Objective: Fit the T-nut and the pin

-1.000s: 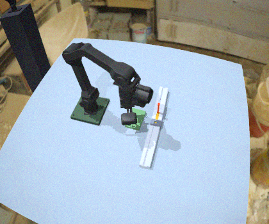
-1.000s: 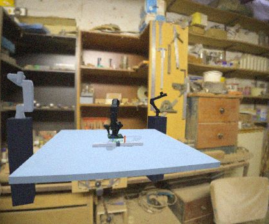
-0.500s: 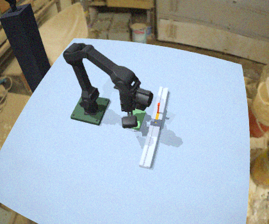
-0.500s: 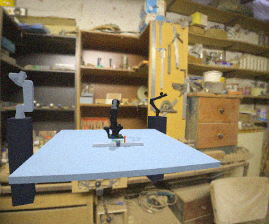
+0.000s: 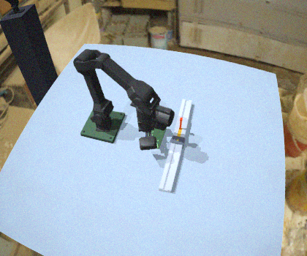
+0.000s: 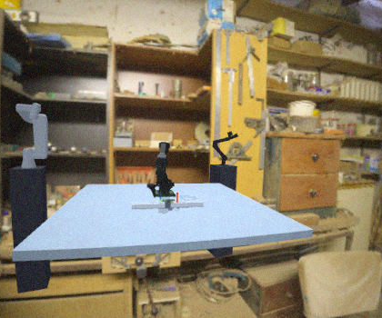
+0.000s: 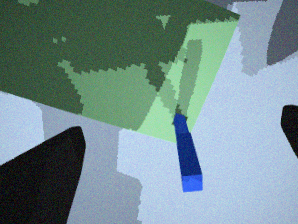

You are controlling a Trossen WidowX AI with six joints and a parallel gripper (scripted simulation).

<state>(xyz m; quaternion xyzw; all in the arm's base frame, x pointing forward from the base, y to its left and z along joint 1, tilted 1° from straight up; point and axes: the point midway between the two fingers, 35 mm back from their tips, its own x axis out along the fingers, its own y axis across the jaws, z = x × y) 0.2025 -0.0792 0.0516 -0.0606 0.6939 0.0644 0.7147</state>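
Note:
The gripper (image 7: pixel 184 119) is open, its two black fingers standing wide on either side of the blue pin (image 7: pixel 188 152) (image 6: pixel 161 195). The pin stands up at the edge of the green tray (image 7: pixel 216 60) (image 5: pixel 161 136), its square end toward the wrist camera; nothing touches it. The aluminum rail (image 5: pixel 169 175) (image 6: pixel 144 206) lies beyond the tray. The dark bracket (image 5: pixel 178 140) (image 6: pixel 167 204) sits across it. The orange handle (image 5: pixel 180 123) (image 6: pixel 177 197) sticks up from the rail close to the bracket, on its far side in the top view. The brass nut cannot be made out.
The arm's green base plate (image 5: pixel 118 126) is left of the tray in the top view. The arm reaches over the tray, and its wrist is close to the rail and the upright handle. Dark pillars (image 6: pixel 29 218) (image 5: pixel 28 53) stand beyond the table edges.

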